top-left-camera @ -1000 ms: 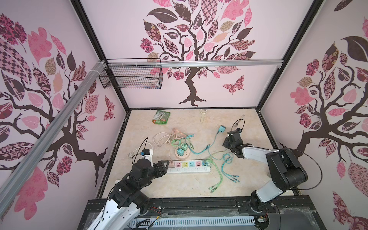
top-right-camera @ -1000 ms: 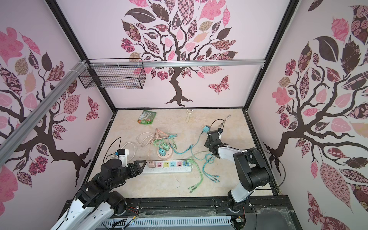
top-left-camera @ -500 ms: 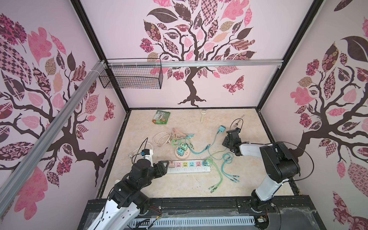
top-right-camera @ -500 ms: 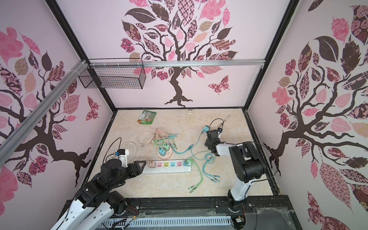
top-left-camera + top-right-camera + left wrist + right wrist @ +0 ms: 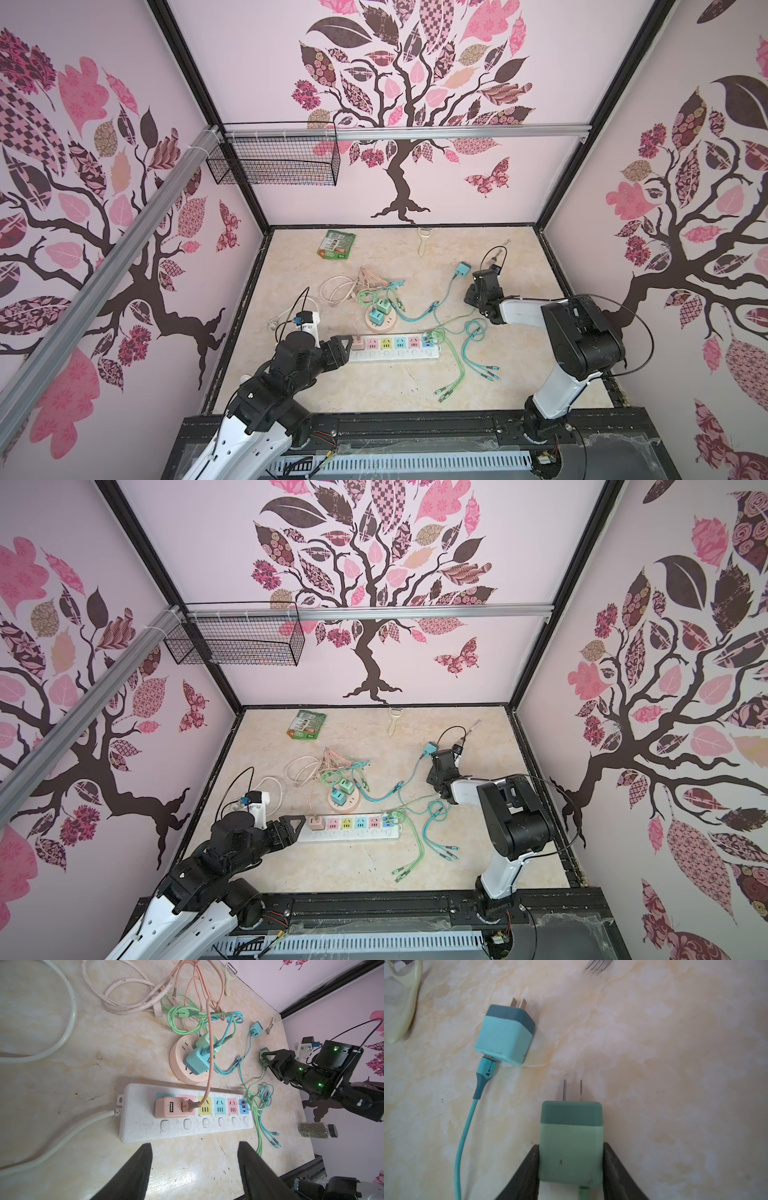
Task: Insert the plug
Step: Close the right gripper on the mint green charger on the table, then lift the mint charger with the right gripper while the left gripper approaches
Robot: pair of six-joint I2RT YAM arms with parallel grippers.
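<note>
Right now the right gripper (image 5: 571,1145) is pinching the green plug (image 5: 571,1126) by its two flat sides. A black finger (image 5: 527,1167) is pressing on each side, so the jaws are standing only as far apart as the plug's body. The plug's two prongs (image 5: 564,1089) are pointing straight out ahead of the fingertips, and its green cable (image 5: 584,1193) is trailing back between the jaws. Just ahead and off to one side of those jaws, a blue plug (image 5: 504,1036) is lying on the table (image 5: 675,1064), apart from the held one. Over at the other arm, the left gripper (image 5: 195,1144) is hovering with its jaws spread wide and nothing between them. The power strip (image 5: 143,1130) is lying just beyond its fingertips, with a pink charger (image 5: 168,1108) sitting in the strip's end socket.
</note>
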